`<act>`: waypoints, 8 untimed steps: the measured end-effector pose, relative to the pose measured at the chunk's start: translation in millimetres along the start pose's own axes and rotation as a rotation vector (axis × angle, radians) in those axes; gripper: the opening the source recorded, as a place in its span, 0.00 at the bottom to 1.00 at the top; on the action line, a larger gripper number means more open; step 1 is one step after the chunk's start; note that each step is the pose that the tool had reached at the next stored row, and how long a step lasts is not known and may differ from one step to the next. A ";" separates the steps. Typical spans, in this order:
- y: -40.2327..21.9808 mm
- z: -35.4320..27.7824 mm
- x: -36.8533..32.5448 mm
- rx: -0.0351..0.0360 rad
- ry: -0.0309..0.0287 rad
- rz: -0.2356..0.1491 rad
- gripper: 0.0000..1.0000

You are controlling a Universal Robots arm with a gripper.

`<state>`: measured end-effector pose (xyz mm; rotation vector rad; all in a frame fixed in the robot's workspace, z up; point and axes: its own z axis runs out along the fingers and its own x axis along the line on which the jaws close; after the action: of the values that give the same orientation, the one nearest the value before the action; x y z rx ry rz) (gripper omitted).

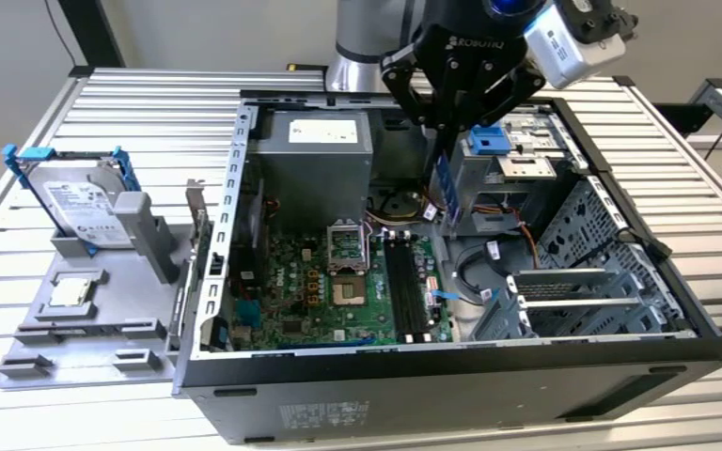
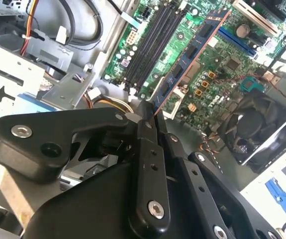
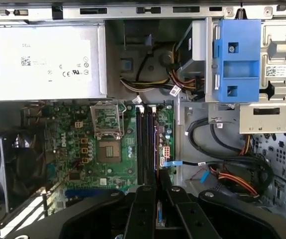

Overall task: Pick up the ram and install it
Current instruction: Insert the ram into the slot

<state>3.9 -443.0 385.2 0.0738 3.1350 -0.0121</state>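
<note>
One ram (image 1: 447,193) hangs from the gripper (image 1: 444,136) over the open computer case (image 1: 462,385). It is gripped at its upper end, so the long blue board points down toward the motherboard (image 1: 323,282). The jaws are pressed together on the stick, pinching its two flat faces close to one short end. In the second wrist view the ram (image 2: 192,57) runs out from the black fingertips (image 2: 143,124) as a narrow blue strip with dark chips, slanting across the green board below. It sits in no socket: the black memory slots (image 3: 145,144) lie beneath it, apart from it, and look empty as far as I can tell. In the exterior view the stick hangs just beside the metal drive cage (image 1: 511,178), with the blue drive-bay latch (image 1: 487,141) near the jaws.

By my judgement the ram is very light and stiff but thin, and easily damaged. Its chips and its contact edge should take no pressure, and the board would not stand bending. The sound places to hold it are the bare flat faces or the short ends, well away from the contacts. Held at one end as it is now, the long free length acts as a lever, and the smooth faces could let it pivot or slip between the pads if it is knocked against the cage.

On the slatted table (image 1: 148,103), at the exterior view's left, a hard drive (image 1: 79,197) stands in its bracket, well apart from the work.
</note>
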 end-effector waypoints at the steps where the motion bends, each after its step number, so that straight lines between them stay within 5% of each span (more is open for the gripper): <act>1: 0.0 1.5 0.0 0.0001 0.0000 0.000 0.00; 8: 0.0 6.0 0.0 0.0004 0.0001 0.000 0.00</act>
<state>3.9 -443.0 379.2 0.0738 3.1351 -0.0127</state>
